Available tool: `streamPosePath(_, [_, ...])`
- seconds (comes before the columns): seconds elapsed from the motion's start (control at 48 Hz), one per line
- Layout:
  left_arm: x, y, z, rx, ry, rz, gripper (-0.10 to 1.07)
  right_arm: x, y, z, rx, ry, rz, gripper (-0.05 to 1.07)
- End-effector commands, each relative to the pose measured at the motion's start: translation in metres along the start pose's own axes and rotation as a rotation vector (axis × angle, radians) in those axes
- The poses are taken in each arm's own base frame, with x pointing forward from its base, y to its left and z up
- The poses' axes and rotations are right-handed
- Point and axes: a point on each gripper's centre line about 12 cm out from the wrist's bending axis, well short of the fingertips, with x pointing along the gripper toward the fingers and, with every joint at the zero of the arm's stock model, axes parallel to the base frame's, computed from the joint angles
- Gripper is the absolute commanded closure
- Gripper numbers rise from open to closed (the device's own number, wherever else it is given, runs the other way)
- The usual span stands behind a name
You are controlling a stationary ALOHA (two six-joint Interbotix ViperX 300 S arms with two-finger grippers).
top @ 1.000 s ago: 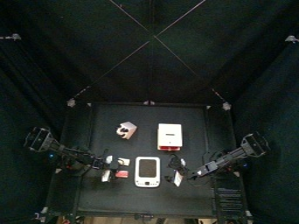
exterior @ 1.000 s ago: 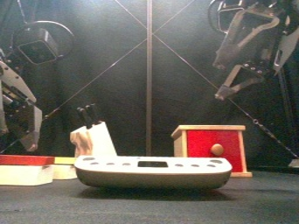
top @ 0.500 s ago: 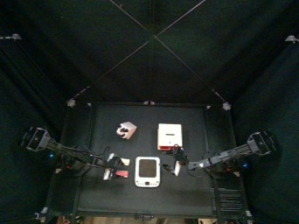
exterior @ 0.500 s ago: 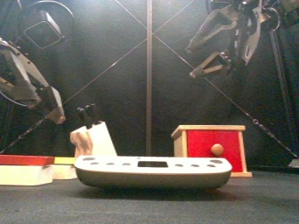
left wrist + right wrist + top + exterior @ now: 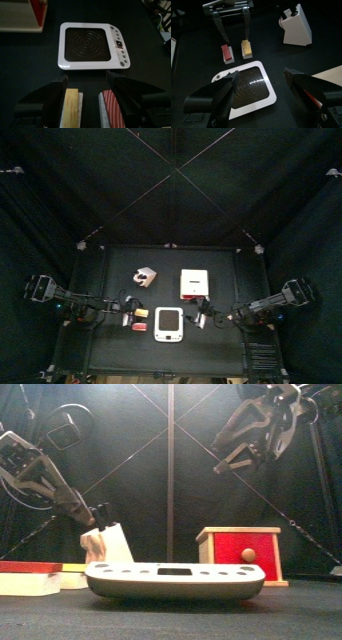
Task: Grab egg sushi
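Around the white device

We see a white rectangular device (image 5: 168, 324) with a dark round-patterned face; at its 1 o'clock a red-fronted wooden box (image 5: 245, 554), at 11 o'clock a white knife block (image 5: 107, 544), at 9 o'clock a small red-striped piece (image 5: 226, 53).

Black curtains (image 5: 171, 188) close the space at the back and sides, hanging in dark folds. In the middle stands a small black table (image 5: 120, 353) with a matte top. Thin pale lines (image 5: 170, 454) cross on the far curtain behind it.
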Motion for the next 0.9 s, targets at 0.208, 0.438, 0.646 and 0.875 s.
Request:
streamPosePath(0.208, [0.001,0.009,-0.013,-0.019,0.044,0.034,0.02,-0.01,0.013,0.015,-0.037,-0.07,0.038,0.02])
streamPosePath(0.438, [0.012,0.013,-0.029,-0.017,0.125,0.046,0.02,-0.011,0.014,0.013,-0.037,-0.072,0.03,0.02])
streamPosePath(0.646, [0.014,0.014,-0.033,-0.008,0.148,0.048,0.02,-0.011,0.013,0.012,-0.034,-0.065,0.029,0.02])
streamPosePath(0.875, [0.016,0.016,-0.035,-0.015,0.168,0.054,0.02,-0.009,0.013,0.009,-0.035,-0.058,0.025,0.02])
